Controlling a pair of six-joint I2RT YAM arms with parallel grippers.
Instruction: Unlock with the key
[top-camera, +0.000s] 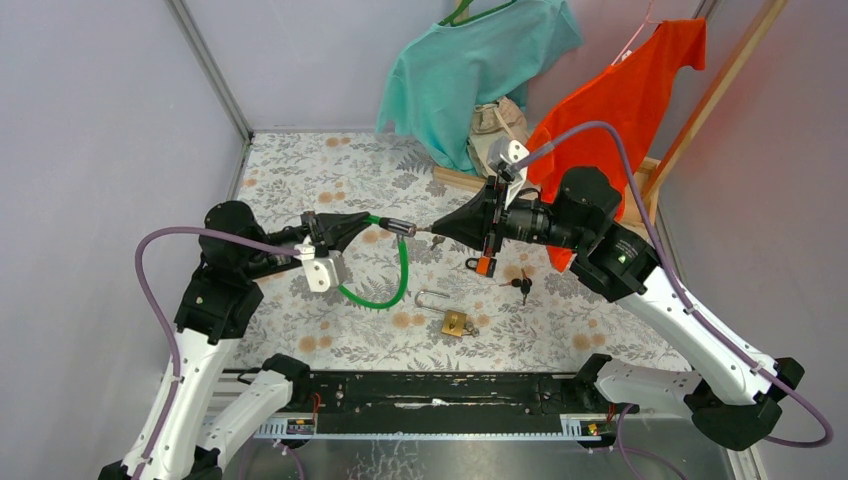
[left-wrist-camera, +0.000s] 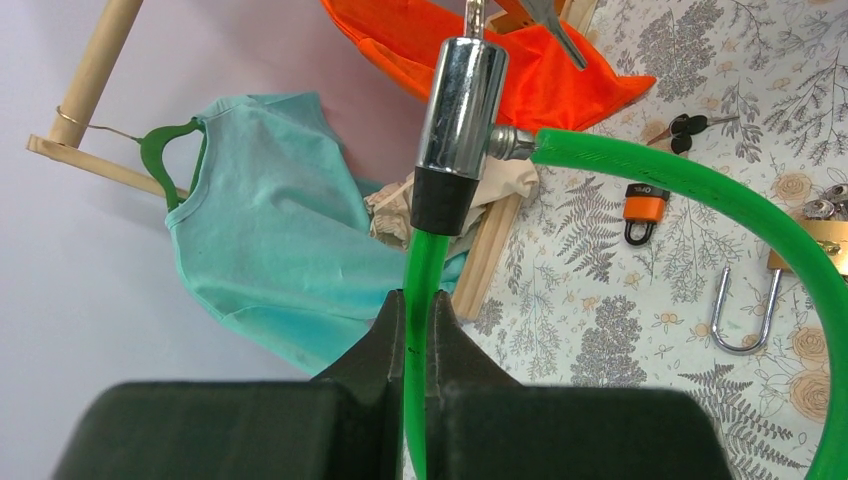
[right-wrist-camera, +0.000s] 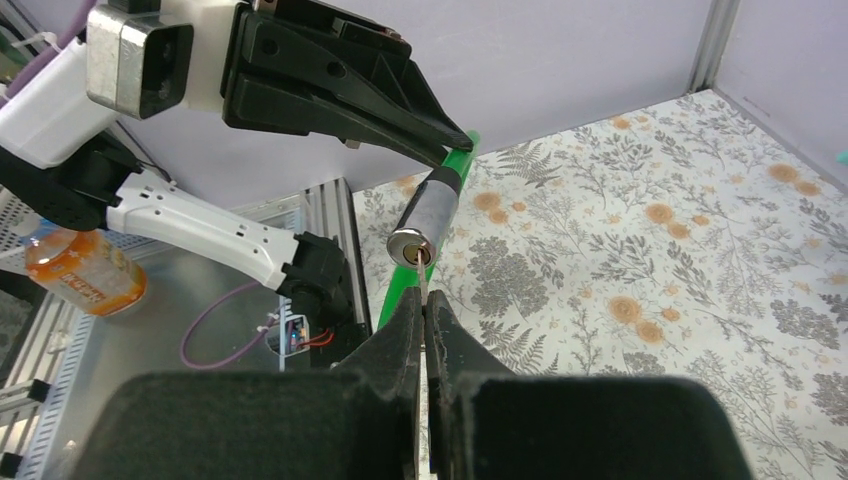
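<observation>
Right gripper, black, two-finger: jaws pressed together on a thin silver key, blade pointing straight out ahead of the fingertips.

Directly ahead of the key's tip: chrome lock cylinder, held up off the table, round end face turned towards the right gripper. Key tip at the keyhole; depth of entry not discernible.

Past the cylinder, facing the right gripper nose to nose: left gripper, jaws clamped on the green plastic-coated cable just behind the cylinder's black collar. Cable looping down and away from the left gripper, then back into the cylinder's side.

Below both grippers: floral-print tablecloth.
- Under the right gripper: small orange padlock.
- Just beyond it, under the right wrist: pair of black-headed keys.
- Nearer the arm bases, below the meeting point of the grippers: brass padlock, silver U-shaped shackle just beside it.

Far behind the right gripper: teal shirt on a green hanger, orange shirt, both on a wooden rack.
</observation>
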